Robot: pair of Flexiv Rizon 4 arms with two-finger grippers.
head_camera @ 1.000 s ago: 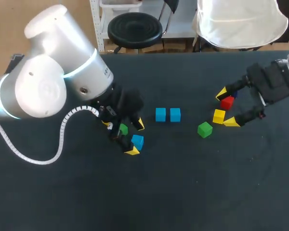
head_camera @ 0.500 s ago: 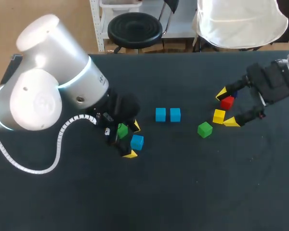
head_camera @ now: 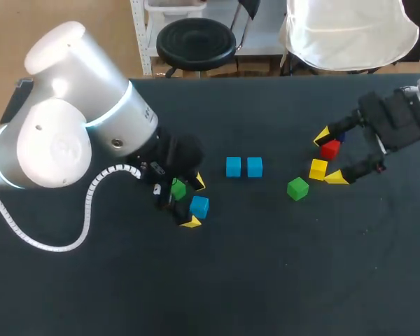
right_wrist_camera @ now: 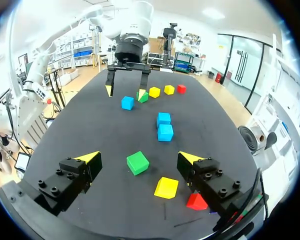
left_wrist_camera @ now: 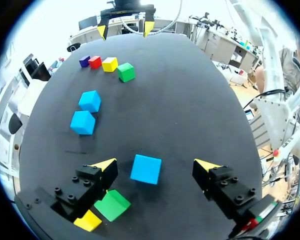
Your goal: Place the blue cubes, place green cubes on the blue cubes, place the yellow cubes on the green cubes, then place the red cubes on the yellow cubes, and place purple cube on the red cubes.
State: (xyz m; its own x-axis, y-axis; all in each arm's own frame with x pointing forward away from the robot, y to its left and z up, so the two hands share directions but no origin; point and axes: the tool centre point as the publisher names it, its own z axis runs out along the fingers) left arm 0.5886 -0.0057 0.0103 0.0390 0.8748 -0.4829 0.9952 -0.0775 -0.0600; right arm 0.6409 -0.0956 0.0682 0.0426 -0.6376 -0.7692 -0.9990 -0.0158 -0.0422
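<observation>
The left pincer point(head_camera: 194, 203) is open. Its yellow-tipped fingers stand either side of a lone light-blue cube point(head_camera: 199, 206) lying on the black cloth-covered surface point(head_camera: 266, 280). The left wrist view shows a gap between this cube and each finger. Seen from overhead, a near green cube point(head_camera: 178, 188) shows between the two fingers, nearer the palm, at the lone cube's 10 o'clock. In the wrist view a small yellow cube point(left_wrist_camera: 87, 220) sits just beside the green one, partly under one finger. At the pincer's 2 o'clock, well apart, a pair of light-blue cubes point(head_camera: 233, 166) sits side by side, touching or nearly so.

The right pincer point(head_camera: 329, 156) is also open and grips nothing. Overhead, a red cube point(head_camera: 330, 148) lies within its span at 12 o'clock from its middle, near one tip. A second yellow cube point(head_camera: 318, 169) lies at 7 o'clock, near the other tip. A dark purple cube point(head_camera: 340, 137) sits just beside the red one at its 1 o'clock, partly hidden by a finger. A far green cube point(head_camera: 297, 187) lies beyond the tips, between 7 and 8 o'clock from the second yellow cube. Every cube in view lies directly on the surface.
</observation>
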